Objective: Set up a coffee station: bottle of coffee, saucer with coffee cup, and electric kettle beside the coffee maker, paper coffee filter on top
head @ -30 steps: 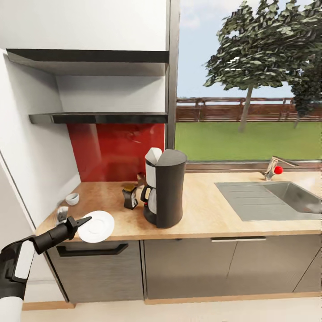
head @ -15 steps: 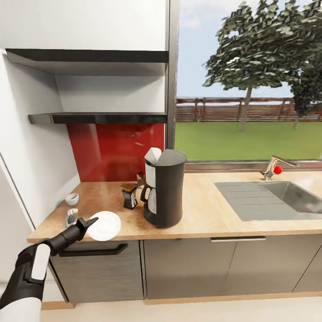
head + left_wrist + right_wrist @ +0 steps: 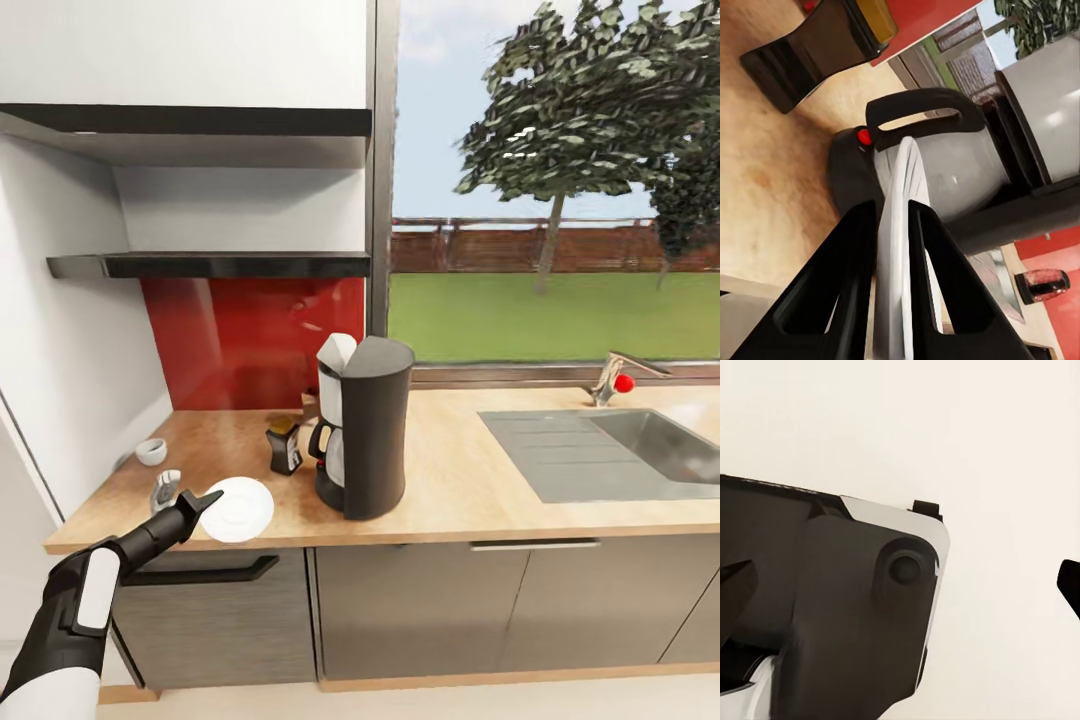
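**Carrying the saucer toward its place beside the coffee maker**

Holding the saucer (image 3: 237, 509) by its rim, the left gripper (image 3: 203, 500) has its two fingers (image 3: 847, 292) clamped one on each face of the dish, which the left wrist view shows edge-on as a thin white blade running straight out between them. The dish's flat plane therefore continues the line of the fingers, and it extends from the gripper toward the coffee maker (image 3: 362, 428).

The coffee maker stands ahead of the gripper and to its right, upright on the kitchen countertop (image 3: 470, 480), only a little back from the front edge; its glass carafe, with black handle and red button, lies directly beyond the saucer's far rim in the left wrist view. The saucer sits over the front strip of the worktop, near the machine but apart from it (whether it is touching the wood or just above it cannot be told). The bottle of coffee (image 3: 284, 446) stands on the counter just behind, close to the carafe side.

The coffee cup (image 3: 152, 452) rests on the counter near the left wall, well apart from the saucer.

My judgement: the left arm is the one for this placement. The right gripper's state cannot be told from its wrist view.
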